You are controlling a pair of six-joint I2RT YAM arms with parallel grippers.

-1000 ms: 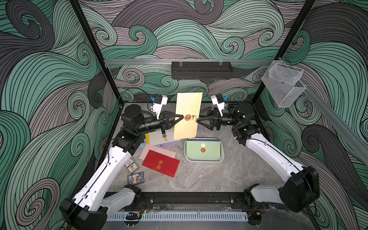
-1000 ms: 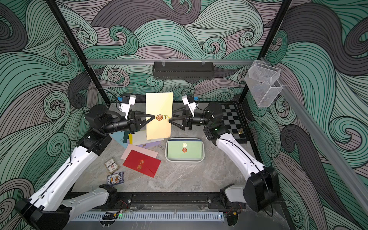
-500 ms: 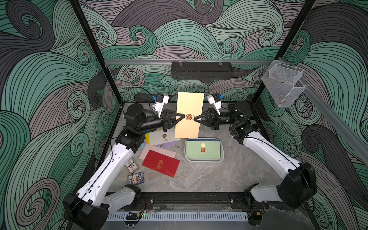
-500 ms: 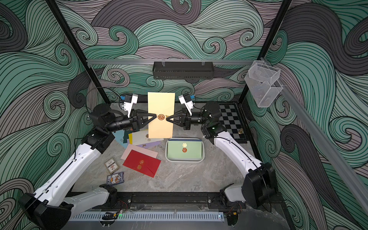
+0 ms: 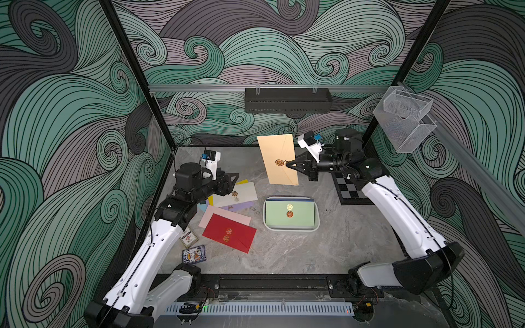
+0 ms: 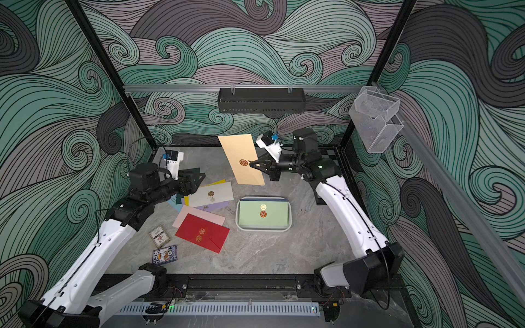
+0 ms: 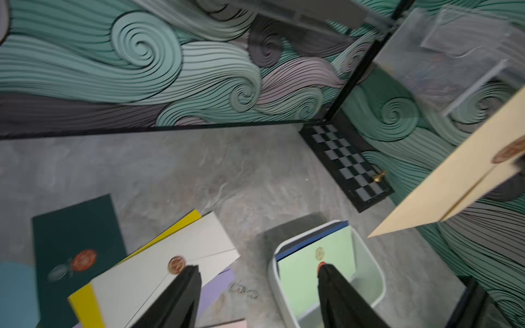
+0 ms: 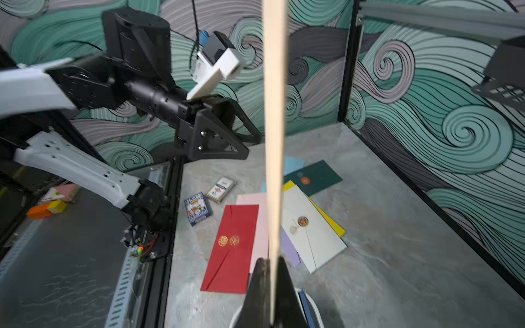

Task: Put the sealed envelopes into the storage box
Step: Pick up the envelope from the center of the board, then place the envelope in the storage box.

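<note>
Ten sealed envelopes [image 5: 227,233] in sight: one tan envelope [image 5: 278,153] aloft; two in the one storage box [image 5: 317,224], a green envelope [image 5: 301,220] over a blue envelope [image 5: 289,200]; seven in the table pile [image 5: 241,193]. Two card packs [image 5: 194,254]. One chessboard [image 5: 350,193]. One black shelf [image 5: 287,100]. One clear mesh basket [image 5: 409,136].

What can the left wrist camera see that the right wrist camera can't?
Only the left wrist view shows the chessboard and the light green envelope lying in the storage box. Only the right wrist view shows the red envelope, two card packs, and the right gripper shut on the tan envelope. Both show the tan envelope held up in the air, plus the white envelope and dark green envelope on the table.
</note>
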